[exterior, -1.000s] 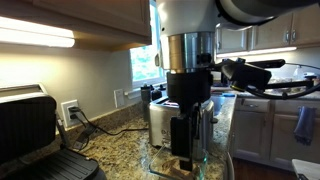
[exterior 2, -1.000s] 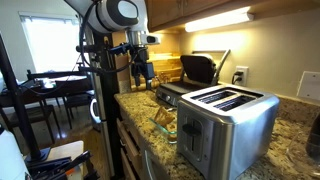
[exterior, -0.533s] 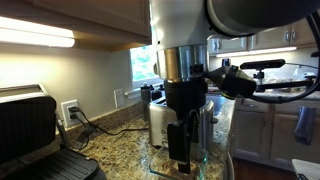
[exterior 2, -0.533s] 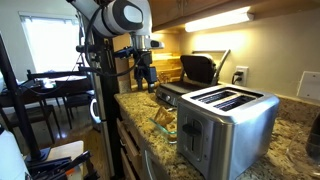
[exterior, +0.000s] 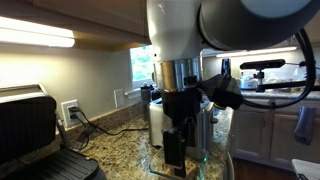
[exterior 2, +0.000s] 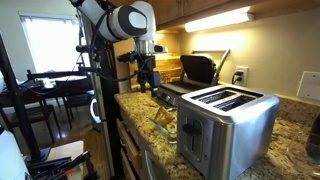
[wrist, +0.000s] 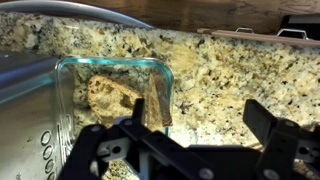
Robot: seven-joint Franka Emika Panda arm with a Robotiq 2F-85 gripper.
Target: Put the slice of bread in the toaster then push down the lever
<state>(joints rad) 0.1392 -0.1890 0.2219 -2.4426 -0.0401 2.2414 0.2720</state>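
A slice of bread (wrist: 155, 100), tan with a dark crust, stands on edge inside a clear glass dish (wrist: 70, 75); a second, flatter piece (wrist: 108, 95) lies beside it. The dish sits on the granite counter right against the face of the brushed steel toaster (exterior 2: 225, 115), whose metal side and small controls fill the left of the wrist view (wrist: 25, 120). My gripper (wrist: 195, 135) hovers above the counter just right of the dish, open, with nothing between its fingers. In both exterior views the gripper (exterior 2: 148, 85) (exterior: 175, 150) hangs above the counter, short of the dish (exterior 2: 163, 120).
A black-and-silver grill press (exterior 2: 197, 68) (exterior: 35, 130) stands open on the counter beyond the dish. Wall outlets with cords (exterior: 70, 112) are behind. A wooden board (wrist: 250, 35) lies along the far counter edge. Cabinets hang overhead.
The arm has swung a little toward the dish and the toaster, and the gripper has come slightly lower. The jaws have stayed open and the bread has not moved.
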